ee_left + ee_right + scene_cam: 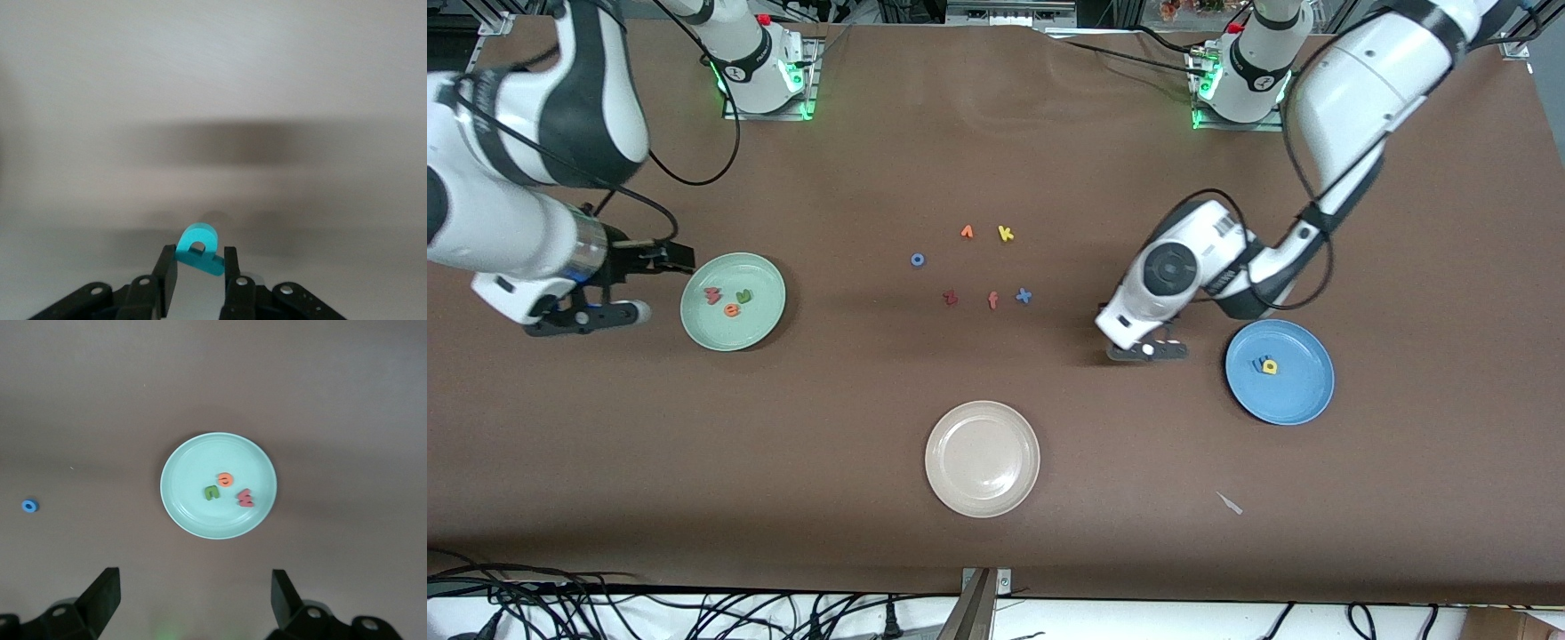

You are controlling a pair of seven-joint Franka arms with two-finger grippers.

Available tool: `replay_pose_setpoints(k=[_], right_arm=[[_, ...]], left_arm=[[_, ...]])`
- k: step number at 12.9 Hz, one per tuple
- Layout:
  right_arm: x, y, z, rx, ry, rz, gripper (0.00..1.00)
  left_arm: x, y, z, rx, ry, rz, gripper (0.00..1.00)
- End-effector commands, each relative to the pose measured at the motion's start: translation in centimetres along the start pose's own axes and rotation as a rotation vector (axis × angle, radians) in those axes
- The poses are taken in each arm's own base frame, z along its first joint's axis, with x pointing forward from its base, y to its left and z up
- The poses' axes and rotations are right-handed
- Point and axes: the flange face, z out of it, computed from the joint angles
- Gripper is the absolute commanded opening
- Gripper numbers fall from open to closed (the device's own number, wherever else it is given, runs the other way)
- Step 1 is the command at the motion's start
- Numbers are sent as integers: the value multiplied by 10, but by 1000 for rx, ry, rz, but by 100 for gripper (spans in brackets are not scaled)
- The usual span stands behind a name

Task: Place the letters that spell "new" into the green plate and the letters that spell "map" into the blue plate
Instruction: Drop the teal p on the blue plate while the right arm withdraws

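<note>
Front view: the green plate (733, 301) at nine o'clock holds the w, n and e, so "new" looks done. The blue plate (1280, 372) at four o'clock holds the m and a. Left wrist view: the left gripper (200, 267), over bare table beside the blue plate, pinches the teal p (199, 247), which is left to place. Right wrist view: the right gripper (195, 592) hangs open, drawing back from the green plate

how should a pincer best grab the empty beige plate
By its raised rim, coming from above at the edge, one finger inside and one outside. The beige plate lies flat and is far too wide to span, and it holds nothing, so any stretch of rim should serve.
</note>
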Motion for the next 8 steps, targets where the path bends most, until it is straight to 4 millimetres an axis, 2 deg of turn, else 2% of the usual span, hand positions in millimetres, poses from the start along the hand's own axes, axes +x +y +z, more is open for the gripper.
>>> replay_pose_setpoints(k=[1,3,4,6,7,8], right_arm=[[-22,10,-46,11,14,-8,100],[-41,21,-54,54,-25,9,100],[-41,18,-48,62,-55,-5,100],[-51,28,-32,73,-44,9,100],[-55,23,-28,67,8,-5,100],[-62,15,-26,27,38,5,100]], left_arm=[[19,-48,-27,43,-9,108,6],[37,-97,-31,39,-14,180,6],[42,-121,-29,43,-15,221,6],[46,-164,-20,45,-46,277,6],[49,-187,-10,72,-60,314,8],[51,-201,-4,99,-69,354,15]])
